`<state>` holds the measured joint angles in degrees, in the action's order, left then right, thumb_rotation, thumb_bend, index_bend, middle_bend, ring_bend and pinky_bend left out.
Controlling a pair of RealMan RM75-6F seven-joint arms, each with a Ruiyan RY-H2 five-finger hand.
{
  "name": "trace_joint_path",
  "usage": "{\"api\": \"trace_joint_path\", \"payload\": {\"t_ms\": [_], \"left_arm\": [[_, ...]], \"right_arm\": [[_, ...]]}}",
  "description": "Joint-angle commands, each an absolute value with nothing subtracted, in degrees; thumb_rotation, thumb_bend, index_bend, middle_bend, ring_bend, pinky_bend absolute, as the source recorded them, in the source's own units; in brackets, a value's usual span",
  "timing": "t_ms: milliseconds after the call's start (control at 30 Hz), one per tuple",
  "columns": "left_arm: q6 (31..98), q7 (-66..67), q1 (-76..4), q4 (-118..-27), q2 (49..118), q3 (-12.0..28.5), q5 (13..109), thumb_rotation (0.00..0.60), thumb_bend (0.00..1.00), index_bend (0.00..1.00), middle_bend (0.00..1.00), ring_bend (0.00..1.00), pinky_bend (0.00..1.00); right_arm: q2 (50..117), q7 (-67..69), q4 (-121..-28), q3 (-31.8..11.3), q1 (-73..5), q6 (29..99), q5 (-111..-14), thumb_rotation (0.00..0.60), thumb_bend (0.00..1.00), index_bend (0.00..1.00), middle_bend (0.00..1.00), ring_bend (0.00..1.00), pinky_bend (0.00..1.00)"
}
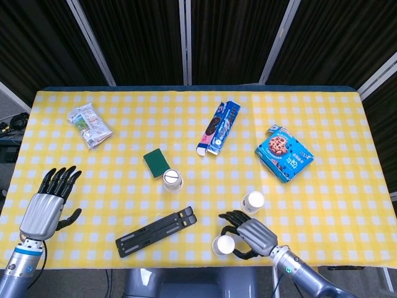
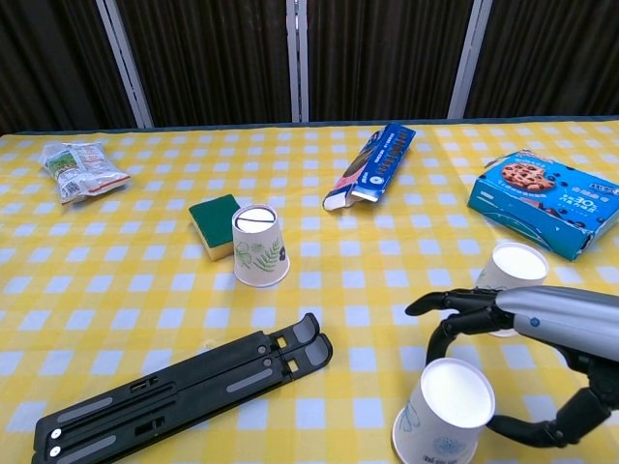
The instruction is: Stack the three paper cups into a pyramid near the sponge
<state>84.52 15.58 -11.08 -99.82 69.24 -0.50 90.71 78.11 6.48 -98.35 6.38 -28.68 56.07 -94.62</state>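
While the right hand [image 1: 248, 236] curled around 1 upturned cup [image 1: 224, 244] at 6 o'clock, the left hand [image 1: 51, 202] lay open and empty at 9.

From the chest, the base cup [image 2: 259, 246] touched the sponge [image 2: 215, 224]; carrying the grasped cup beside it seemed next, the spare cup [image 2: 513, 271] waiting.

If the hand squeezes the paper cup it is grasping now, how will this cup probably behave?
The paper cup looks thin-walled and empty, so it is probably light and may crumple in the right hand. It stands upright, so it should stay standing if released.
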Motion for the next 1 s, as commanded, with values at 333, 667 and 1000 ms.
{"api": "trace_joint_path", "payload": {"t_ms": [333,667,1000], "left_arm": [[84.43,15.38,-10.77,-99.83,69.05,-0.17,90.74,0.600,0.28,0.00,0.00,0.00,0.00],[84.25,14.26,-10.59,-99.78,68.60,0.25,90.59,0.600,0.28,0.00,0.00,0.00,0.00],[84.48,13.27,-10.33,-99.70,68.22,0.53,90.82,0.600,0.28,0.00,0.00,0.00,0.00]], "right_arm": [[76.18,3.05,-101.55,4.07,-28.95,57.46,-92.50,0.600,0.30,0.40,0.06,0.00,0.00],[73.95,-3.30,-106.79,-4.14,-30.48,60.04,-84.61,0.600,0.30,0.40,0.06,0.00,0.00],[78.87,-7.75,-102.62,-9.84,-35.27,55.69,-73.83,0.600,0.30,0.40,0.06,0.00,0.00]]}}
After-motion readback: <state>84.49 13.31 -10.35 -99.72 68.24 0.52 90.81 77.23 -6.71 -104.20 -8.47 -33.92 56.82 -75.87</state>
